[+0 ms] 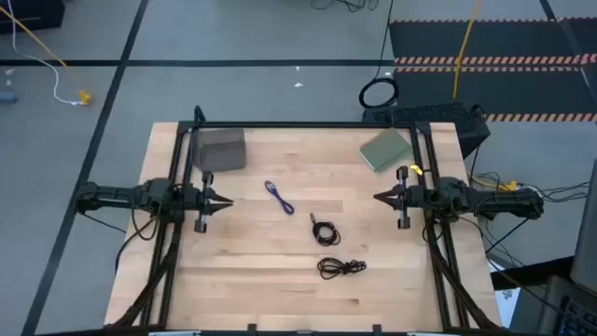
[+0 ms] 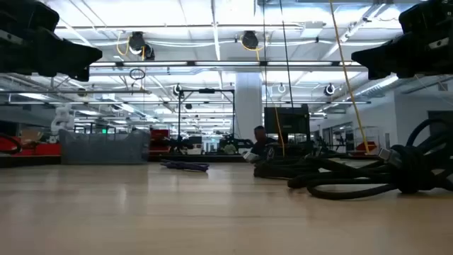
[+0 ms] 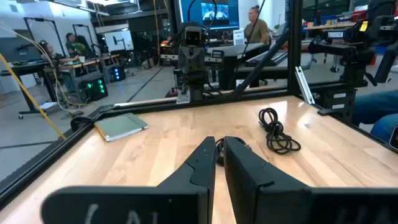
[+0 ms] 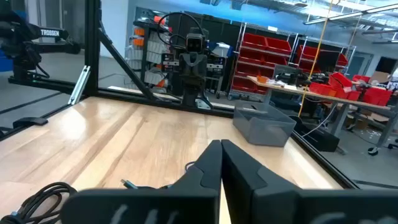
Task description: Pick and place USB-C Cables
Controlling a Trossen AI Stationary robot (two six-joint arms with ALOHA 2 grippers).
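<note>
Three USB-C cables lie flat on the wooden table between my arms. The blue-purple cable (image 1: 279, 198) is nearest the left gripper and also shows in the low view (image 2: 184, 166). One black cable (image 1: 325, 230) lies at the table's middle. The other black cable (image 1: 341, 267) is closer to the near edge. The left wrist view shows a black cable (image 3: 277, 130), and the right wrist view shows one too (image 4: 36, 196). My left gripper (image 1: 227, 201) hovers shut at the table's left. My right gripper (image 1: 380, 197) hovers shut at the right. Neither touches anything.
A grey bin (image 1: 222, 149) stands at the far left of the table, and a flat green-grey pad (image 1: 385, 149) lies at the far right. A black frame (image 1: 308, 125) borders the table. A larger black ring (image 1: 378, 93) lies on the floor beyond. People sit in the room behind (image 3: 255, 25).
</note>
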